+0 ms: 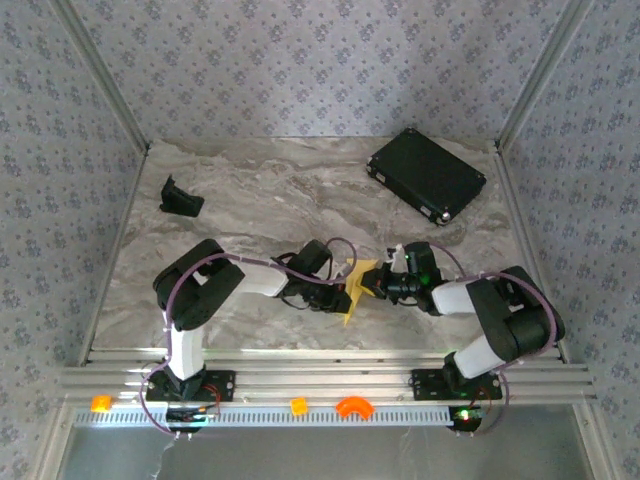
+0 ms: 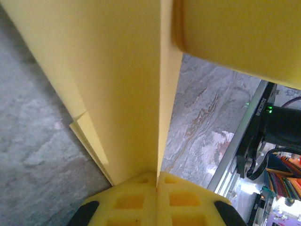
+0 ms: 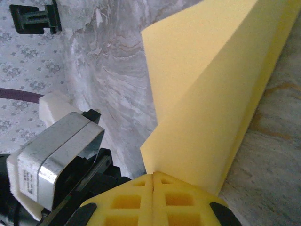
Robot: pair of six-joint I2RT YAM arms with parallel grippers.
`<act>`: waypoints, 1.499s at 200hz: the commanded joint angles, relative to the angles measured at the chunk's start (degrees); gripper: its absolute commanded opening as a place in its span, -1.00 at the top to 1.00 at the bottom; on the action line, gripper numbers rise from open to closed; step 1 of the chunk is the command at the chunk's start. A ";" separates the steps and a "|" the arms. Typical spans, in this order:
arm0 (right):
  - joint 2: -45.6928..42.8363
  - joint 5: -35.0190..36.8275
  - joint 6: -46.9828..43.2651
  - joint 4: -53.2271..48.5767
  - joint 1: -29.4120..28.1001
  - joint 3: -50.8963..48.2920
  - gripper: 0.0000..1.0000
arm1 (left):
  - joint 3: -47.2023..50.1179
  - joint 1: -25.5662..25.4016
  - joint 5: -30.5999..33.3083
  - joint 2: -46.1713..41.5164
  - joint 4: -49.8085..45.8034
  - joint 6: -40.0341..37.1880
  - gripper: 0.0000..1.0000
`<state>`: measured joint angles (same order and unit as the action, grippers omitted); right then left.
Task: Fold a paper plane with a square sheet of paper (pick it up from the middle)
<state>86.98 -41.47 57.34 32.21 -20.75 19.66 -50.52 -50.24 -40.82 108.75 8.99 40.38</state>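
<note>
**Folded sheet of paper** (image 1: 352,290), pale yellow, held over the marbled table (image 1: 250,190) between both grippers.

**Left gripper** (image 2: 156,176): the yellow fingers (image 2: 183,200) are pressed together on the sheet's edge. The folded layers are seen rising straight from the seam between the fingers.

**Right gripper** (image 3: 154,175): the fingers are closed on the sheet as well, and it spreads upward and to the right of the tips.

**Top view:** the two grippers are shown facing each other, with the sheet pinched between them from opposite sides. A black case (image 1: 427,175) lies well beyond the fingers.

**Wrist views:** layer edges and a crease are resolved. From the right wrist, a small black bracket (image 3: 35,16) is seen far beyond the fingers.
</note>
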 commanded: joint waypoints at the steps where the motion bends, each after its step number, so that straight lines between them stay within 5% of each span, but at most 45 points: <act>1: 1.32 -1.81 0.57 2.31 0.45 0.87 0.90 | 2.70 0.41 1.80 -0.28 1.05 1.93 1.00; 104: -1.53 -4.14 -2.45 -1.18 1.14 0.09 0.93 | 6.54 1.81 1.49 -1.09 7.21 6.63 1.00; 300: 8.29 -6.37 -2.59 2.74 0.72 5.29 0.92 | 10.62 2.63 5.10 -0.91 10.95 13.41 1.00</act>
<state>93.86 -46.30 55.88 33.34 -20.47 23.75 -42.35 -48.95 -40.42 107.66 25.45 53.52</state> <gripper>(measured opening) 0.057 0.058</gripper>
